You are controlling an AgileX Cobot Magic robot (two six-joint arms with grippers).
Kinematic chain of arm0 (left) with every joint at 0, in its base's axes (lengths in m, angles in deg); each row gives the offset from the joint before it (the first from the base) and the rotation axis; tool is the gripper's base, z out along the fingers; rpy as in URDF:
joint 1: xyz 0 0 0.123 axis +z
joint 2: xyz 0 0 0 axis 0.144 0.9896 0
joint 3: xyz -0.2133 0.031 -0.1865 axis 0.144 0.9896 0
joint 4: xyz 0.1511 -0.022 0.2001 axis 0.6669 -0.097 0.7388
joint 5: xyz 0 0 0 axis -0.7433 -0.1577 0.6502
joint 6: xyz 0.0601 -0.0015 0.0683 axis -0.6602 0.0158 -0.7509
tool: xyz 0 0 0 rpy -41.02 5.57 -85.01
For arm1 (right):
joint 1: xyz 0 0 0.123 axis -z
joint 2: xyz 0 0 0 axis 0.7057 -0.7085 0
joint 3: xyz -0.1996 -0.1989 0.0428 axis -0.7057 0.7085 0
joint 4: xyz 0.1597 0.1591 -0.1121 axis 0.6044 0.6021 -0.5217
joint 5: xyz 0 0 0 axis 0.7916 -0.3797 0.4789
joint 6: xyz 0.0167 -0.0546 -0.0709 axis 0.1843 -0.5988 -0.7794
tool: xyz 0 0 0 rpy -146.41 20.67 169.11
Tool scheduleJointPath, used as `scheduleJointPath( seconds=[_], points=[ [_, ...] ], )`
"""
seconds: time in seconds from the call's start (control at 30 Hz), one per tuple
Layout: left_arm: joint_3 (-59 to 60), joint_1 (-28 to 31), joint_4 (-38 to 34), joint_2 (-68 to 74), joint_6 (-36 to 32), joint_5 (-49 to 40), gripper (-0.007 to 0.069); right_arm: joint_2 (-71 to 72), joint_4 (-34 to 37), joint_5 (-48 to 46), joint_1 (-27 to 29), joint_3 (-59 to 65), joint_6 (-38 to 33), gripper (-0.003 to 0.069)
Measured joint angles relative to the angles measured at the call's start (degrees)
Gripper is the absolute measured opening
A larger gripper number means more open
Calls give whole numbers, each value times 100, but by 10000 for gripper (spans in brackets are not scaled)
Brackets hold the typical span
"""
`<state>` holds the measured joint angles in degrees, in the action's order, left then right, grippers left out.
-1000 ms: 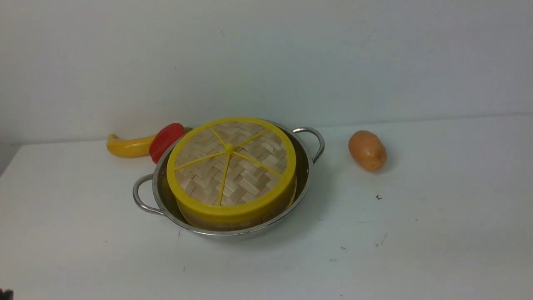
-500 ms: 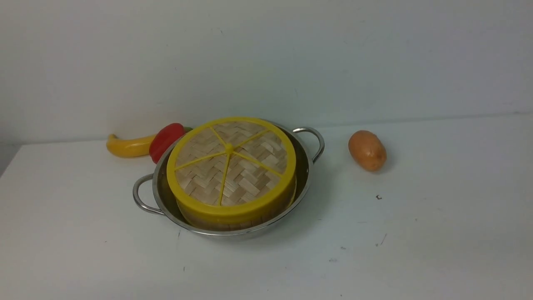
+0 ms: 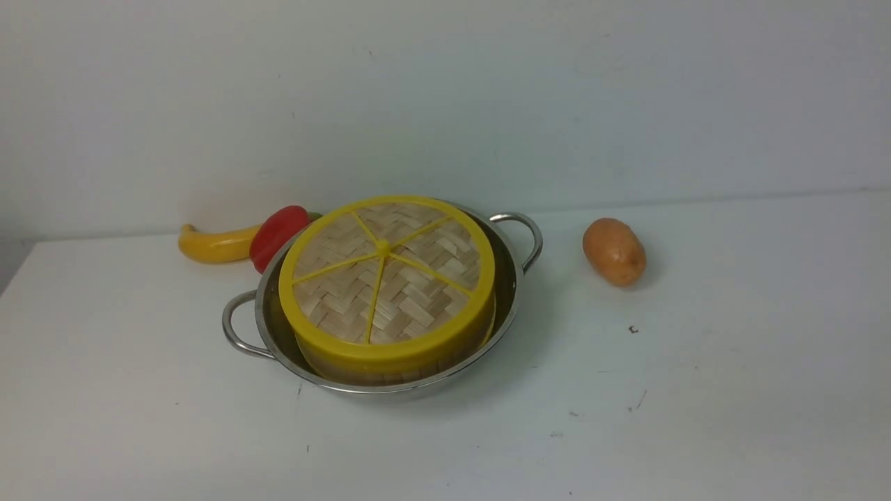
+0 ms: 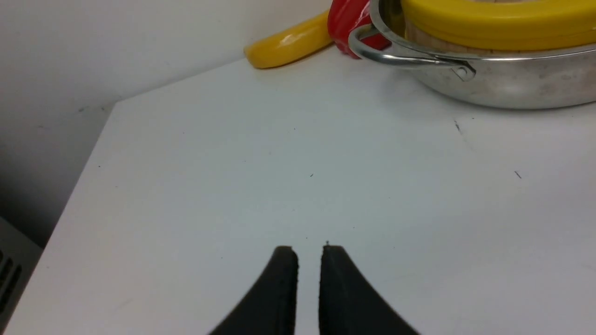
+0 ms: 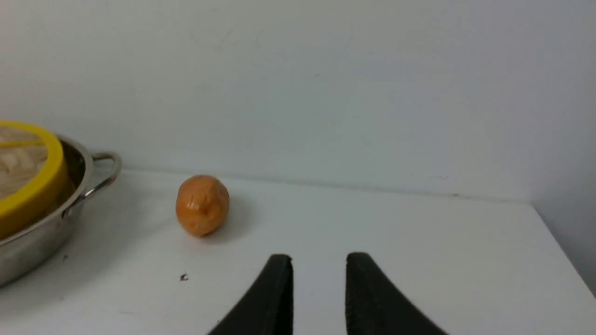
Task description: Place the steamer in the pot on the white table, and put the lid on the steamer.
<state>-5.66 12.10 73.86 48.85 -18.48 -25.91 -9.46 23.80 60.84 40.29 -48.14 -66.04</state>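
Observation:
The lid (image 3: 386, 275), a woven disc with a yellow rim and spokes, lies on the steamer (image 3: 390, 374). Only a strip of the steamer's bamboo wall shows under it. The steamer stands inside the steel pot (image 3: 513, 292) on the white table (image 3: 696, 417). Neither gripper shows in the front view. My left gripper (image 4: 308, 251) is empty over bare table, its jaws almost together, well short of the pot (image 4: 503, 88) and lid (image 4: 493, 18). My right gripper (image 5: 319, 260) is empty, jaws a little apart, to the right of the pot (image 5: 32, 246).
A brown potato (image 3: 614, 251) lies right of the pot; it also shows in the right wrist view (image 5: 202, 204). A red pepper (image 3: 277, 235) and a banana (image 3: 212, 245) lie behind the pot's left side, near the wall. The table's left edge (image 4: 74, 204) and right edge (image 5: 558, 246) are near.
A dark bit of my left arm at the front view's bottom left corner has slipped out of view. The pot, steamer and lid have not moved.

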Motion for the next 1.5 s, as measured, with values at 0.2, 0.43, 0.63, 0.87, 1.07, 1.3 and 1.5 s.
scheduleJointPath(
  seconds=[0.2, 0.43, 0.63, 0.87, 1.07, 1.3, 1.5],
  points=[
    [0, 0, 0, 0, 0, 0, 78, 978, 26, 955, 413, 1271, 90, 203],
    [0, 0, 0, -2, 0, 4, 92, 1004, 64, 796, 420, 1300, 90, 220],
    [0, 0, 0, -2, 0, 4, 104, 958, 77, 759, 420, 1300, 90, 237],
    [0, 0, 0, -2, 0, 4, 113, 958, 88, 759, 420, 1302, 90, 239],
    [0, 0, 0, -2, 0, 4, 123, 958, 88, 759, 420, 1307, 90, 240],
    [0, 0, 0, -2, 0, 4, 126, 958, 88, 759, 420, 1307, 90, 240],
    [0, 0, 0, -2, 0, 4, 137, 958, 88, 759, 420, 1307, 90, 240]
  ],
)
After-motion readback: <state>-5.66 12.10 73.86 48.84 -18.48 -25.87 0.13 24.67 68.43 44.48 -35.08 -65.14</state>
